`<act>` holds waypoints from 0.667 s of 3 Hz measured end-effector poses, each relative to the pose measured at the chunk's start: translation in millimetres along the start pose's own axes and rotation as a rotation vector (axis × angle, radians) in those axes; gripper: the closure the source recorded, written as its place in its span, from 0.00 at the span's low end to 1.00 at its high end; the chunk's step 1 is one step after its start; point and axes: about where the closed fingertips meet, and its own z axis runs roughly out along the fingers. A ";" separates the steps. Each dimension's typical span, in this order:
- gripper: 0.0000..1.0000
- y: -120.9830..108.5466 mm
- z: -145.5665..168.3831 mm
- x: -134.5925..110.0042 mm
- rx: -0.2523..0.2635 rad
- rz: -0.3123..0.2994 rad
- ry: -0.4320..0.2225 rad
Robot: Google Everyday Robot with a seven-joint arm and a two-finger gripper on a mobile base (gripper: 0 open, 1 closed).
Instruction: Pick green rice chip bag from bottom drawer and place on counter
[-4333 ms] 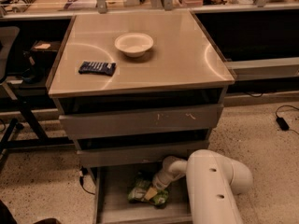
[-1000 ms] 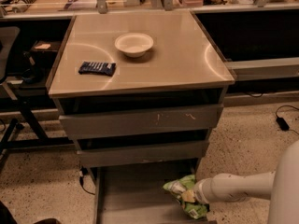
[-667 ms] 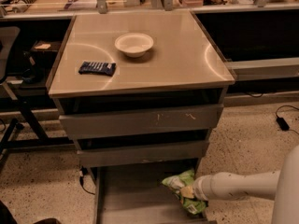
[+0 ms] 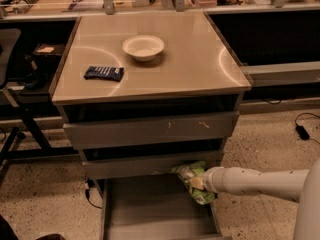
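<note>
The green rice chip bag [image 4: 192, 181], crinkled light green with white patches, hangs at the right side of the open bottom drawer [image 4: 150, 209], just below the middle drawer's front. My gripper [image 4: 200, 183] is at the end of the white arm that comes in from the right, and it is shut on the bag, holding it above the drawer floor. One tan finger shows in front of the bag. The counter [image 4: 190, 59] is the glossy beige top of the cabinet, well above the bag.
A white bowl [image 4: 143, 47] and a dark blue snack packet [image 4: 104, 73] lie on the counter. Two wider grey drawers [image 4: 150, 129] sit slightly open above the bottom one. A cluttered workbench runs along the back. A cable and plug [image 4: 302, 130] lie on the floor at right.
The gripper has lifted the bag out of the drawer floor, moved it right, then raised it up toward the middle drawer's front. The arm now reaches in from the right.
</note>
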 end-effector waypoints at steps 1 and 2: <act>1.00 0.0 -0.1 0.0 0.000 0.000 0.000; 1.00 -3.3 -26.5 2.3 0.047 0.025 -0.005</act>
